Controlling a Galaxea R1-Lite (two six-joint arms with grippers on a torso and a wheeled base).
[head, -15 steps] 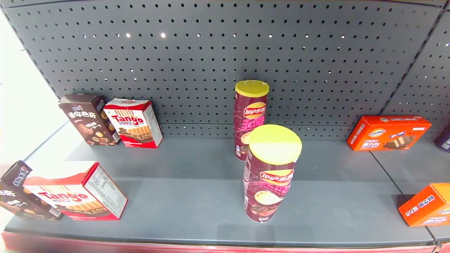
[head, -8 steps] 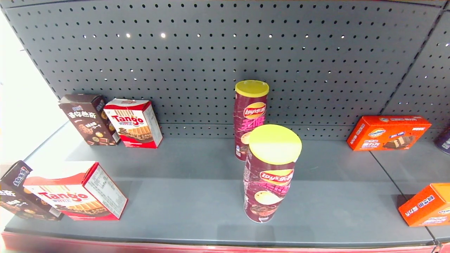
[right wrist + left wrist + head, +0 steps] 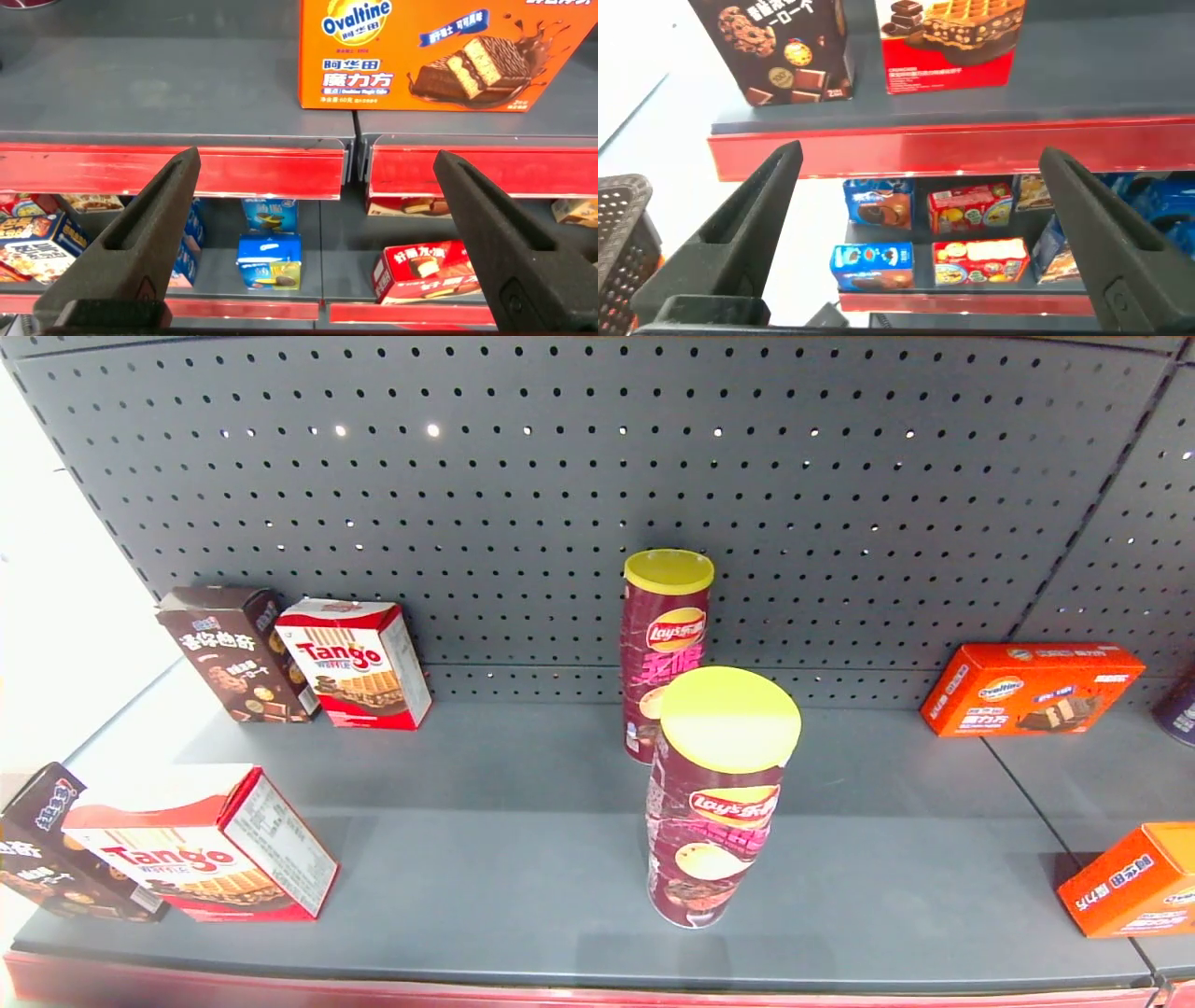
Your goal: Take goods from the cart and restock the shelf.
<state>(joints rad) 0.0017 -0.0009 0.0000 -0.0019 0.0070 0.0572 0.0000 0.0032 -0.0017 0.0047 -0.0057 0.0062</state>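
Note:
Two maroon chip cans with yellow lids stand upright on the grey shelf (image 3: pixel 485 859): the front can (image 3: pixel 714 803) near the middle, the back can (image 3: pixel 665 649) by the pegboard. My left gripper (image 3: pixel 920 154) is open and holds nothing; it sits below and in front of the shelf's red front edge (image 3: pixel 952 154), under a brown cookie box (image 3: pixel 780 47) and a red wafer box (image 3: pixel 948 42). My right gripper (image 3: pixel 316 157) is open with nothing between its fingers, level with the red shelf edge (image 3: pixel 262 168) under an orange cake box (image 3: pixel 439 51).
Brown and red boxes stand at the shelf's left, front (image 3: pixel 201 849) and back (image 3: pixel 355 663). Orange boxes lie at the right (image 3: pixel 1032 689), (image 3: pixel 1130 882). Lower shelves hold several snack boxes (image 3: pixel 971 233), (image 3: pixel 269 259). A black basket (image 3: pixel 621 233) shows in the left wrist view.

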